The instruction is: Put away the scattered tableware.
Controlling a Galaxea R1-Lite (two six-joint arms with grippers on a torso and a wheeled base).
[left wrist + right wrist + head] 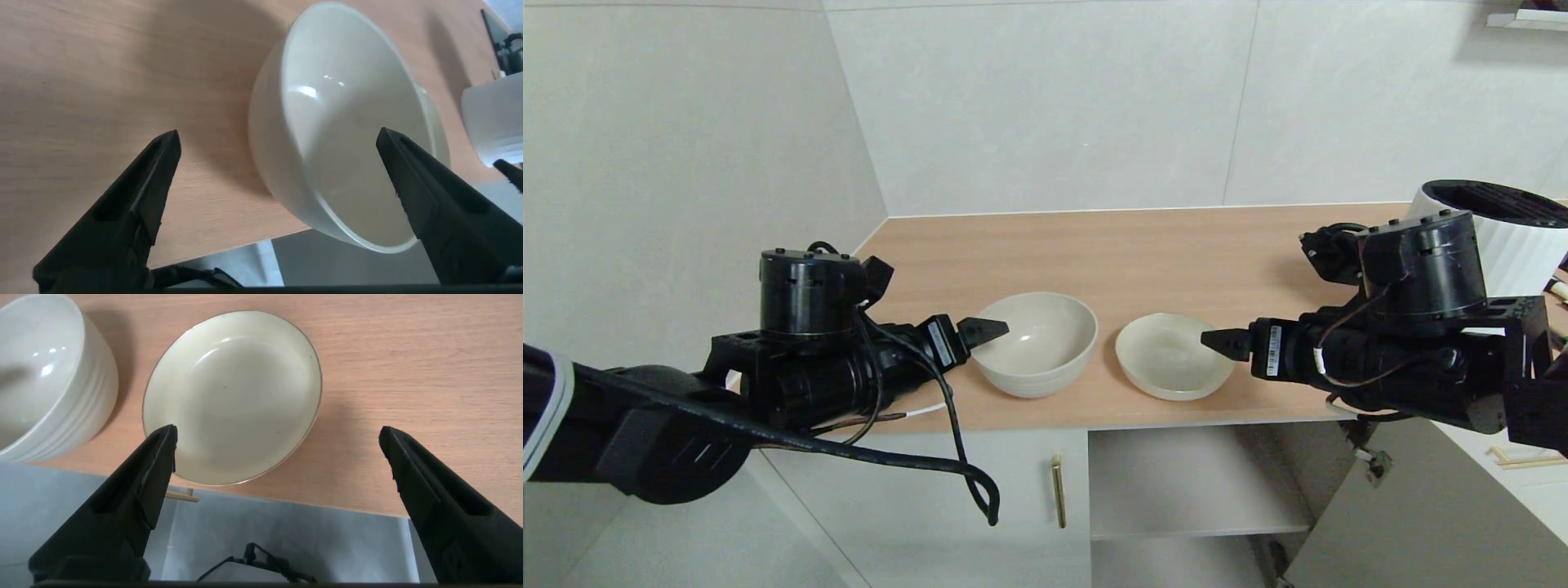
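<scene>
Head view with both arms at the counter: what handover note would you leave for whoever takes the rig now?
Left gripper: open, at the rim of the deep bowl, not gripping.
Right gripper: open, at the edge of the shallow dish, holding nothing.
Both dishes stand side by side near the front edge of the counter, above the open cupboard.
Done: nothing put away. Left: grasp and stow both.

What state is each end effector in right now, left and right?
Left end effector: open, holding nothing, by the deep bowl.
Right end effector: open, holding nothing, by the shallow dish.
</scene>
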